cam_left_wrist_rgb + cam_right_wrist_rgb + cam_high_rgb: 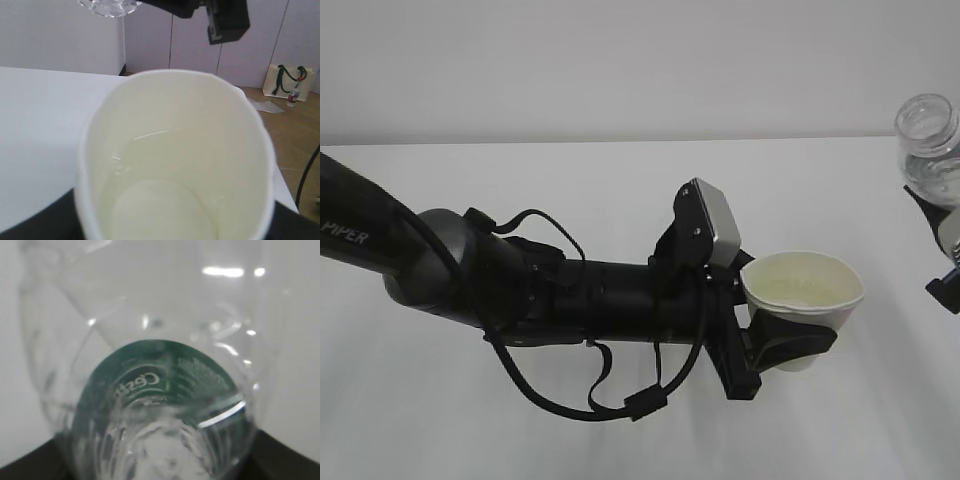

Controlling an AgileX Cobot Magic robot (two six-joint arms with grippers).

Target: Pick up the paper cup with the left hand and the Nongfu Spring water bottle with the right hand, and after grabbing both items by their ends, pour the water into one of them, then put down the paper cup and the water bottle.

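In the exterior view, the water bottle (931,150) is cut off by the right edge, its lower body out of frame. The right hand (948,272) shows only as a dark sliver there. The left hand's fingers (790,346) hide the paper cup's (802,290) lower wall. The bottle's label print (137,382) is blurred in the right wrist view.

i see the white table (570,440) bare in front of and behind my left arm (520,280), so passage there is free. the arm itself lies across the left and middle, its loose cable (580,405) looping toward me. the cup (803,300) blocks the centre-right. a narrow open gap separates it from the bottle (930,145) at the right edge.
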